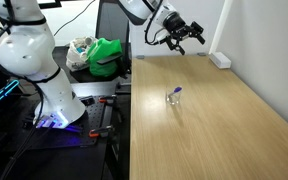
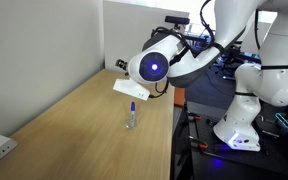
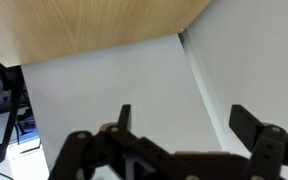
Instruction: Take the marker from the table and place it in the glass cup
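One long rectangular table (image 1: 224,130) with a light tan wood-grain top is the largest body in both exterior views. Over its far end reaches the robot arm (image 2: 152,67) – smooth, rounded white shells, with a round joint face lit blue. The black metal claw (image 1: 181,38) hangs in the air well above the wood and well apart from the cup. In the wrist view its two flat fingers (image 3: 125,118) stand wide apart, so it is open and grips nothing. Near the middle of the tabletop stands the glass cup (image 1: 172,98) – short, clear and colourless. The marker (image 1: 177,90), a thin white stick with a blue-purple cap, stands tilted inside the cup, its upper end above the rim (image 2: 132,106).
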Robot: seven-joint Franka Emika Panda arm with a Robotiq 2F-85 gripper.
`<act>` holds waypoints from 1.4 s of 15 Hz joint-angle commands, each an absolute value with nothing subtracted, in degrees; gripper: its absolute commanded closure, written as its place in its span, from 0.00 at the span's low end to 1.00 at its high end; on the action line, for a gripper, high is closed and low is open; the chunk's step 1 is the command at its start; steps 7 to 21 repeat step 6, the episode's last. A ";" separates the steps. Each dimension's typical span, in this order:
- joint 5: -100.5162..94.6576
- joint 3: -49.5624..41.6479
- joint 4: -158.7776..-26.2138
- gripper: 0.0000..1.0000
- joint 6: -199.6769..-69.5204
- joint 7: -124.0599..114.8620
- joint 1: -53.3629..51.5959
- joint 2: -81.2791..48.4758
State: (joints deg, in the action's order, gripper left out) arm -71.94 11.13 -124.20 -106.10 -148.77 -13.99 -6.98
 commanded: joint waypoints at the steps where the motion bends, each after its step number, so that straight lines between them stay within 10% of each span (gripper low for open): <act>1: -71.88 11.58 -124.10 0.00 -105.94 -148.71 -13.65 -7.11; 21: -71.88 11.59 -124.10 0.00 -105.95 -148.71 -13.67 -7.53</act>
